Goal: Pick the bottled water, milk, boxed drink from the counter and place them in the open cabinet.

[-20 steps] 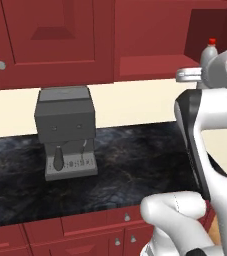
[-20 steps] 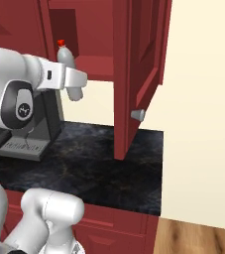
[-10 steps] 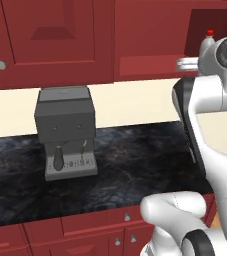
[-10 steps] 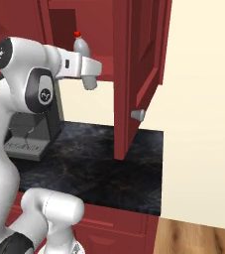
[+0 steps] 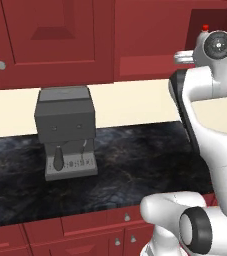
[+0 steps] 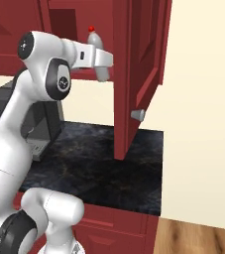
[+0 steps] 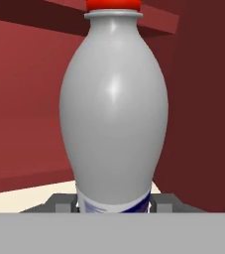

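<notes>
My gripper is shut on the bottled water, a whitish bottle with a red cap and a blue label low between the fingers. In the right base view the bottled water is held upright in the gripper, high above the counter and just in front of the open cabinet. From the left base view its red cap peeks over the wrist, beside the open cabinet. The milk and the boxed drink are out of view.
A grey coffee machine stands on the black counter at the left. The cabinet's open door with its knob hangs just right of the gripper. Closed red wall cabinets line the back.
The arm has carried the bottled water upward and to the right, closer to the open cabinet and its door. The grip stays shut on it.
</notes>
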